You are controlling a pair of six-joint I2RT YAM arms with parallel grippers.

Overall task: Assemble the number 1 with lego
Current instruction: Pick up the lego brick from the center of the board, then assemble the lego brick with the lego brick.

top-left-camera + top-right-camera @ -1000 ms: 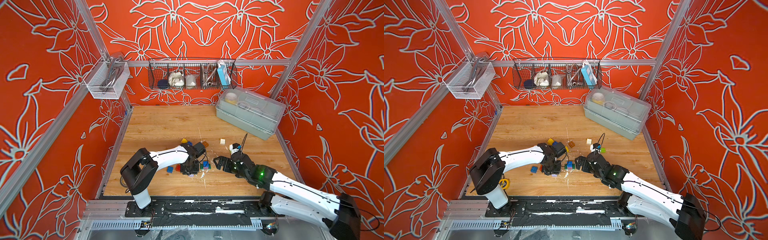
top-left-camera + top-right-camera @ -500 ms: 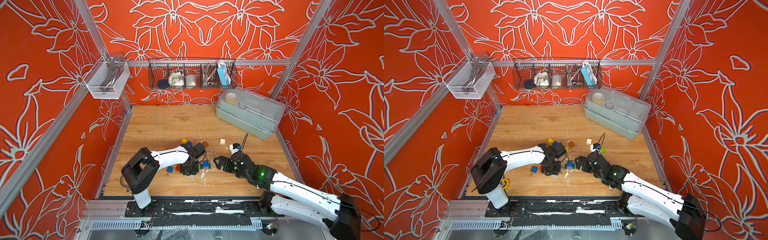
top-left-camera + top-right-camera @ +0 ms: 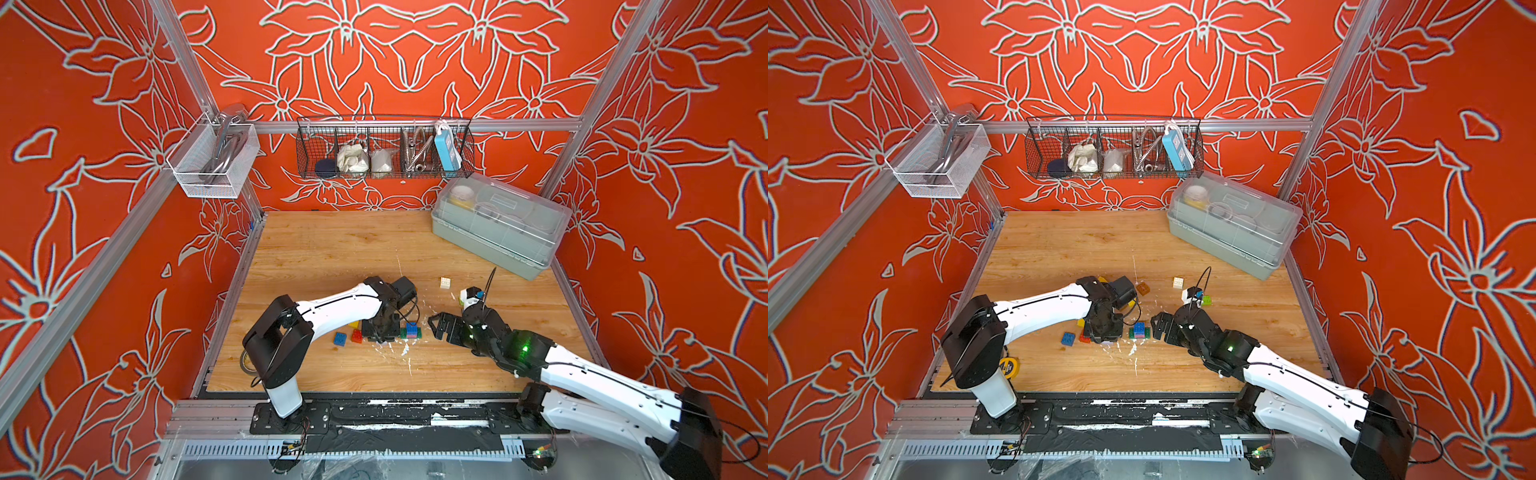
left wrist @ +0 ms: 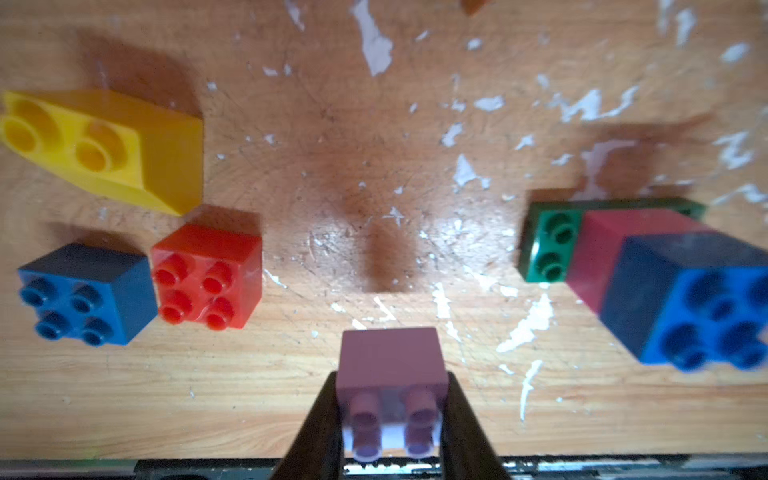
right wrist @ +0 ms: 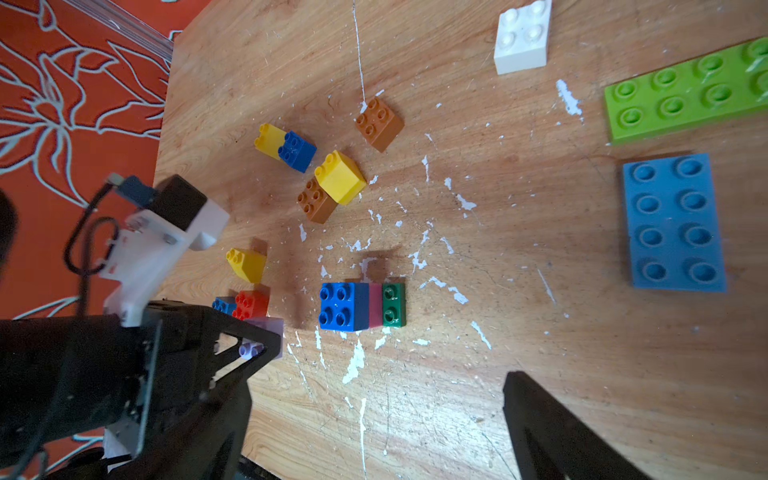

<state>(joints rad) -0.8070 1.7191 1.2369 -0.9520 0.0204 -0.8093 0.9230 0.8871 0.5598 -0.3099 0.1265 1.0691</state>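
Observation:
My left gripper (image 4: pixel 392 386) is shut on a lilac lego brick (image 4: pixel 390 361), held low over the wood with its studs toward the camera. In both top views it points down (image 3: pixel 380 332) among the bricks. Beside it stands a dark green flat plate carrying a pink brick and a blue brick (image 5: pixel 361 305), also seen in a top view (image 3: pixel 1139 331). On the left gripper's other side lie loose blue (image 4: pixel 83 291), red (image 4: pixel 208 278) and yellow (image 4: pixel 108 145) bricks. My right gripper (image 5: pixel 382 415) stands open and empty just right of the stack (image 3: pixel 440 328).
A white brick (image 5: pixel 521 37), a lime plate (image 5: pixel 685 91), a light blue plate (image 5: pixel 673 224), two brown bricks (image 5: pixel 379 122) and a yellow and blue pair (image 5: pixel 284 145) lie around. A grey lidded box (image 3: pixel 498 226) sits back right. White flecks litter the wood.
The left jaws have closed on the lilac brick. Both arms have stayed almost where they were.

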